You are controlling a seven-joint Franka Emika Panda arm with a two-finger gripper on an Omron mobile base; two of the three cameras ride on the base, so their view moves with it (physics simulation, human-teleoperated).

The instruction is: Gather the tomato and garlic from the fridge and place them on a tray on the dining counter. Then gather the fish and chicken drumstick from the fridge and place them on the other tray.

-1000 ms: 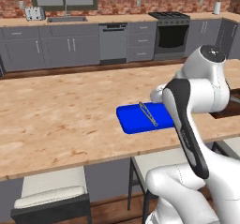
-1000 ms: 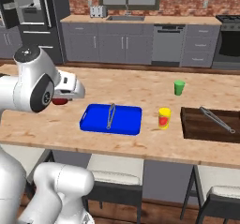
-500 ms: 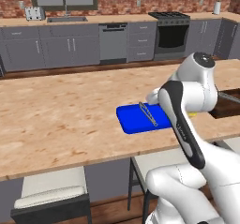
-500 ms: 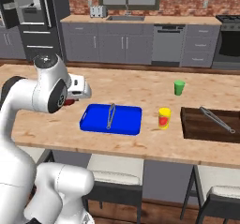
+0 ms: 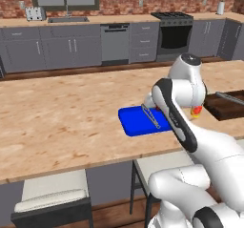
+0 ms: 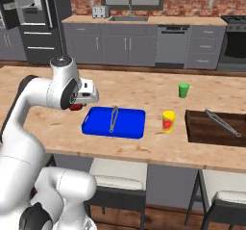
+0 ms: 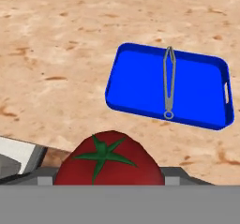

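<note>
The red tomato [image 7: 110, 160] with its green stem sits close at the bottom of the hand view, and my gripper [image 6: 78, 103] is shut on it. In the right base view the tomato [image 6: 74, 107] hangs just above the wooden dining counter [image 6: 144, 87], a little left of the blue tray [image 6: 127, 125]. That blue tray [image 7: 140, 87] holds metal tongs [image 7: 168, 85] and lies ahead of the tomato in the hand view. A dark brown tray [image 6: 202, 128] lies further right. Garlic, fish and chicken drumstick are out of view.
A yellow cup [image 6: 168, 121] and a green cup [image 6: 183, 89] stand between the two trays. Tongs [image 6: 222, 123] lie on the brown tray. The fridge [image 6: 33, 17] stands at the far left behind the counter. Stools [image 6: 115, 176] sit under the counter's near edge.
The arm has swung to the right with the tomato, bringing it closer to the left edge of the blue tray. The trays and cups have not moved.
</note>
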